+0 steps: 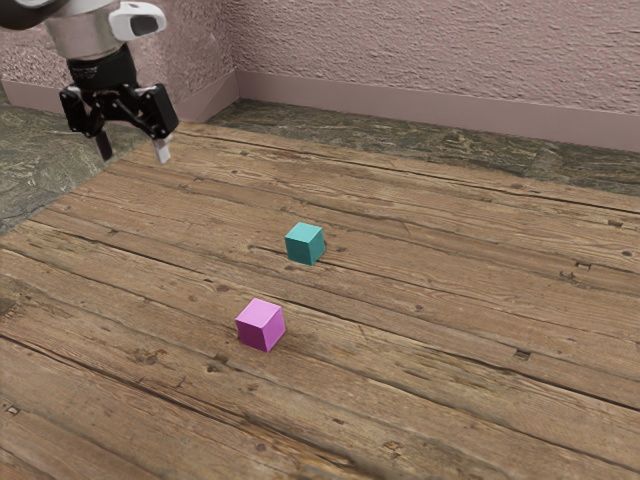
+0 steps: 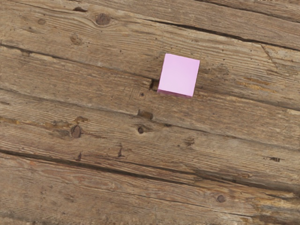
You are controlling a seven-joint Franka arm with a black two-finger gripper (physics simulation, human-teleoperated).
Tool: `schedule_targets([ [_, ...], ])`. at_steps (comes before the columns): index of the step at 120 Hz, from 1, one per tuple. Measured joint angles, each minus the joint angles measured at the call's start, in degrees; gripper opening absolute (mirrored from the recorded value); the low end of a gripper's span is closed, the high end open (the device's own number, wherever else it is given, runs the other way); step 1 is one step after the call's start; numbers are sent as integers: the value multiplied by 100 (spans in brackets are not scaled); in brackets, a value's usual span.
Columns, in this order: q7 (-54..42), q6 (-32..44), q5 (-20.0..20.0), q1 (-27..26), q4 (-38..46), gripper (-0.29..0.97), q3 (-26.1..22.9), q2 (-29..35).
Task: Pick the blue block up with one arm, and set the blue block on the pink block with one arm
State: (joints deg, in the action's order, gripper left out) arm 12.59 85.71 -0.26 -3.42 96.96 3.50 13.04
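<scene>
The claw point(image 1: 133, 150) is held high at the far left, fingers apart and empty. The blue block point(image 1: 304, 244) is set on the counter point(image 1: 470, 310), near the pink block point(image 1: 260, 324) but not touching it, farther back.

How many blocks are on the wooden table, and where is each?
2. The blue block lies near the middle of the table; the pink block lies apart from it, nearer the camera and slightly toward the exterior view's left. Nothing seems hidden.

Your hand point(image 1: 133, 150) hangs above the desk point(image 1: 480, 330), fingers spread and empty; the blue block point(image 1: 304, 243) and pink block point(image 1: 260, 324) rest well away from it, near each other, not touching
</scene>
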Motion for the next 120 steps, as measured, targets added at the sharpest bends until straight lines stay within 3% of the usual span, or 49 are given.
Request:
schedule_targets([
  [35, 1314, -207, 133, -173, 449, 68, 75, 69],
  [57, 1558, 12, 269, -261, -533, 68, 57, -1770],
  [79, 1552, 689, 23, -552, -2015, 68, 72, -3695],
  [103, 1328, 1499, -323, -447, -2868, 68, 133, -4894],
  [120, 1146, 1960, -408, -397, -3124, 68, 117, -5383],
])
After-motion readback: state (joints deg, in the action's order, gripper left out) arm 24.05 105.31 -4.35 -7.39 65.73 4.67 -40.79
